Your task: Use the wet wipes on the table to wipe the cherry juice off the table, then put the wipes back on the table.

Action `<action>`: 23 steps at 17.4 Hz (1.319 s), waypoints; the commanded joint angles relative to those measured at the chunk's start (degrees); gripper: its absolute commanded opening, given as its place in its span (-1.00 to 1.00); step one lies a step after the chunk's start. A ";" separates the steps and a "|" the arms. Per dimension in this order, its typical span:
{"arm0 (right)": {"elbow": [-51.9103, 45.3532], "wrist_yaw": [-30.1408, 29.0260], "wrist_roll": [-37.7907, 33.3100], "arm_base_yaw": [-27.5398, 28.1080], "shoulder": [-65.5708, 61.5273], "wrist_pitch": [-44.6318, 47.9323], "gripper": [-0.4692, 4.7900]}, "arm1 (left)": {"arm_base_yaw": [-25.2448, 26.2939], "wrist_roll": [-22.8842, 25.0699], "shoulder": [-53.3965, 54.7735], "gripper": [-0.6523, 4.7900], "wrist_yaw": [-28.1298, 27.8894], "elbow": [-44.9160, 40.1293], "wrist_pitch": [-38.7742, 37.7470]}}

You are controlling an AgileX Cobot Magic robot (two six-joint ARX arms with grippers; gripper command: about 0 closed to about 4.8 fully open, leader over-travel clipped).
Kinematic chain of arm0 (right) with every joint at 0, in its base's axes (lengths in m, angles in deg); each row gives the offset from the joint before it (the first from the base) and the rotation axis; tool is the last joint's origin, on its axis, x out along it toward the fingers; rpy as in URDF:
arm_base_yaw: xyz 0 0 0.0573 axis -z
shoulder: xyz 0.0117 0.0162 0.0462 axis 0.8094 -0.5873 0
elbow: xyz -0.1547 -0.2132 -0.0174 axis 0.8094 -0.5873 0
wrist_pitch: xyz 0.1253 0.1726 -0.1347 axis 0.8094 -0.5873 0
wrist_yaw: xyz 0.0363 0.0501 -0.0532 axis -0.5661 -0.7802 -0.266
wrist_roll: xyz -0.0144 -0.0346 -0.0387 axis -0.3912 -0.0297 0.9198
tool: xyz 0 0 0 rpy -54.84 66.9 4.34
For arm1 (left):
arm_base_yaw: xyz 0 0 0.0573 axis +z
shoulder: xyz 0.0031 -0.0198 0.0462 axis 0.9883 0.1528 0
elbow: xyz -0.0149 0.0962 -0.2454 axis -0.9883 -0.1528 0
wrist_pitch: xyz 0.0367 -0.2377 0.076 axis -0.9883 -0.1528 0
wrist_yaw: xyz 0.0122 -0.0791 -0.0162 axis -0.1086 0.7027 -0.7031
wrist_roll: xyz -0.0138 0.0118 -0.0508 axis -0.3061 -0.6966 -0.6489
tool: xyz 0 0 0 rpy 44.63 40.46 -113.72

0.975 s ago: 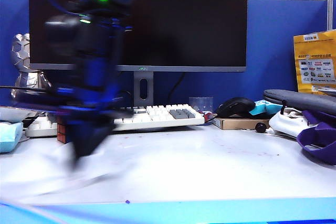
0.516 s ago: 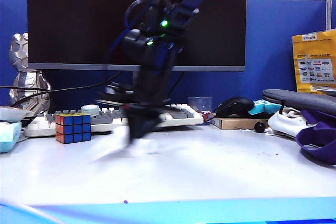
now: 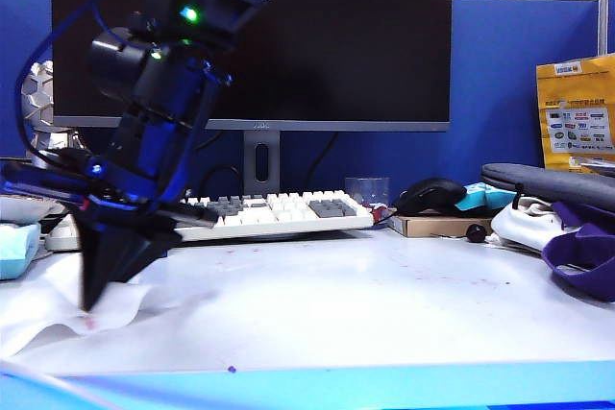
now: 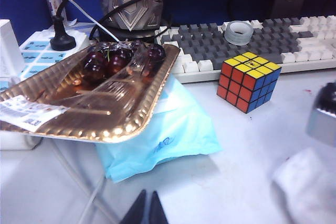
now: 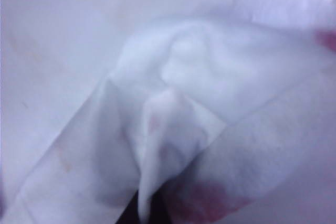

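Note:
My right gripper (image 3: 89, 306) reaches across to the left front of the table (image 3: 384, 304), pointing down, shut on the white wet wipes (image 3: 43, 309). In the right wrist view a fold of the wet wipes (image 5: 173, 103) is pinched in the right gripper (image 5: 147, 211), and pink cherry juice (image 5: 202, 203) stains the cloth. A pink stain (image 3: 91, 322) shows beside the tip. Small juice spots (image 4: 308, 92) dot the table near the keyboard. My left gripper (image 4: 148, 209) is shut and empty, above the table by the blue pack (image 4: 168, 129).
A gold tray of cherries (image 4: 136, 114) rests on the blue pack, with a Rubik's cube (image 4: 248, 81) beside it. Behind stand a keyboard (image 3: 279, 213) and a monitor (image 3: 317, 36). A mouse (image 3: 432, 196), a box and a purple bag (image 3: 581, 247) crowd the right.
The right arm swept from the left side to the middle of the table and back to the left, dragging the wipe along. The left arm stayed still.

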 commanded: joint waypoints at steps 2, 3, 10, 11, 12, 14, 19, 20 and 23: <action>-0.26 11.72 0.26 7.52 -0.44 -11.08 -0.84 | 0.02 -0.20 -0.20 -0.77 0.26 -0.04 -0.59; -0.26 12.15 0.26 10.05 -0.44 -12.87 -0.84 | 0.02 -0.22 -0.20 -0.77 0.26 -0.04 -0.59; -0.26 18.56 1.44 28.44 -0.44 -18.64 -0.84 | 0.02 -0.20 -0.20 -0.77 0.26 -0.04 -0.59; -0.26 19.34 1.64 29.73 -0.44 -19.45 -0.84 | 0.02 -0.20 -0.20 -0.77 0.26 -0.04 -0.59; -0.26 20.35 1.64 31.34 -0.44 -20.79 -0.84 | 0.02 -0.22 -0.20 -0.77 0.26 -0.04 -0.59; -0.26 20.65 1.62 33.44 -0.44 -23.41 -0.84 | 0.02 -0.20 -0.20 -0.77 0.26 -0.04 -0.59; -0.26 7.58 6.32 30.21 -0.44 -26.97 -0.84 | 0.02 -0.20 -0.20 -0.77 0.26 -0.04 -0.59; -0.26 4.17 7.52 27.71 -0.44 -24.81 -0.84 | 0.02 -0.22 -0.20 -0.77 0.26 -0.04 -0.59; -0.26 3.74 7.50 24.55 -0.44 -20.72 -0.84 | 0.02 -0.20 -0.20 -0.77 0.26 -0.04 -0.59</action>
